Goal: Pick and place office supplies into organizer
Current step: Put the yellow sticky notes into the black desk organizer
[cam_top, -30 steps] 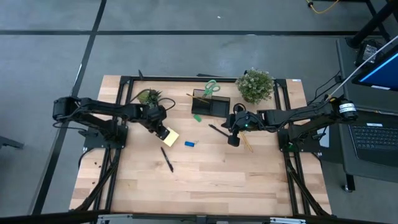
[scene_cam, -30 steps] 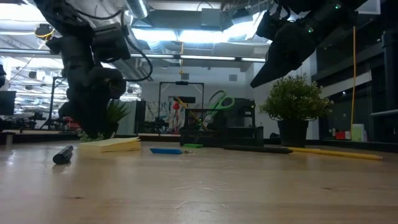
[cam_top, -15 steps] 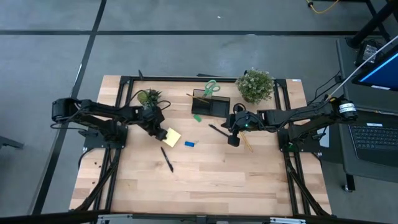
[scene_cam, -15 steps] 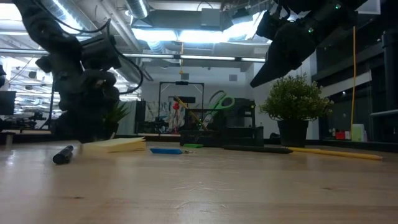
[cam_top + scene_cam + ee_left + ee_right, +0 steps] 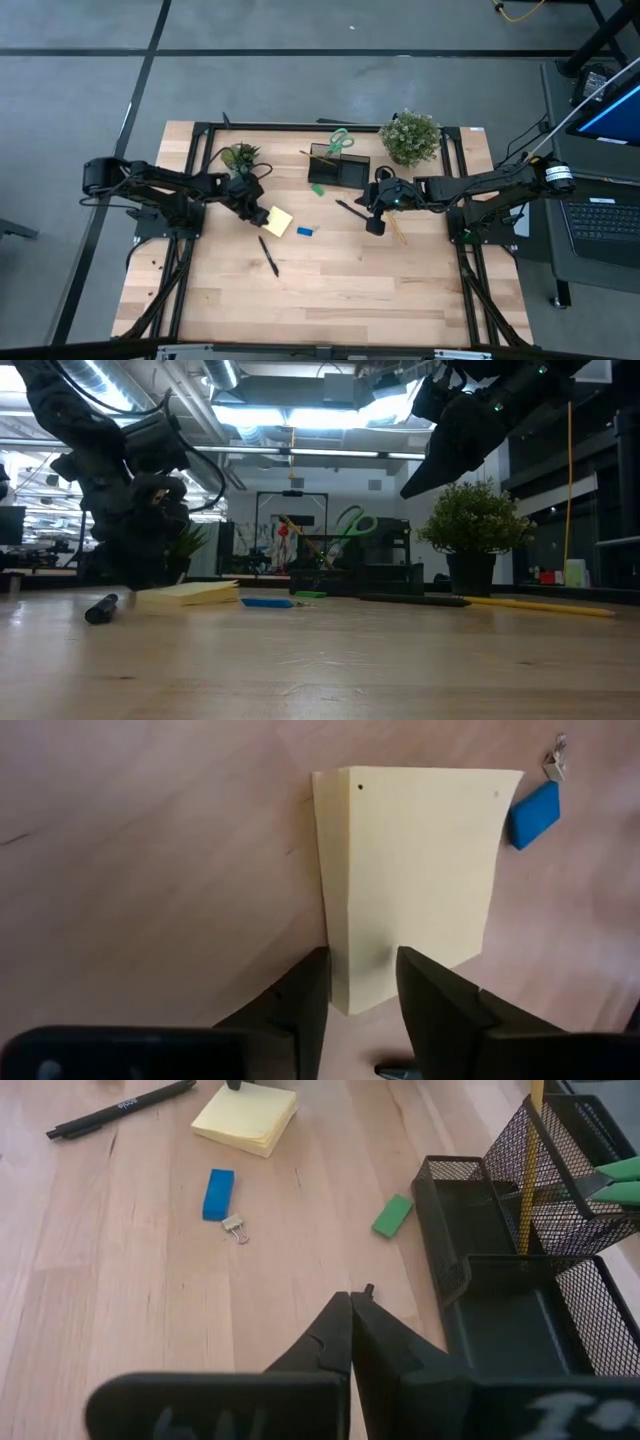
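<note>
A yellow sticky-note pad (image 5: 277, 221) lies flat on the wooden table, left of centre. My left gripper (image 5: 362, 958) slants down onto its near corner, one finger on each side of that corner. My right gripper (image 5: 375, 225) hangs shut and empty above the table, right of centre, near the black mesh organizer (image 5: 338, 168). The organizer holds green-handled scissors (image 5: 340, 140) and a pencil (image 5: 528, 1170). On the table lie a blue eraser (image 5: 305, 231), a green eraser (image 5: 318, 189), two black pens (image 5: 268, 255) (image 5: 350, 209) and a pencil (image 5: 397, 228). My left gripper has the pad's near corner (image 5: 362, 992) filling the gap between its two fingers, which come slanting down from the table's left. One finger (image 5: 308, 995) lies along the pad's side edge. Whether the fingers press on the pad I cannot tell. The pad rests on the table.
Two potted plants stand at the back, one (image 5: 410, 137) right of the organizer and one (image 5: 238, 156) beside my left arm. A small binder clip (image 5: 235, 1226) lies by the blue eraser. The near half of the table is bare wood.
My left gripper has sunk toward the table and tipped to a flatter slant over the sticky-note pad.
</note>
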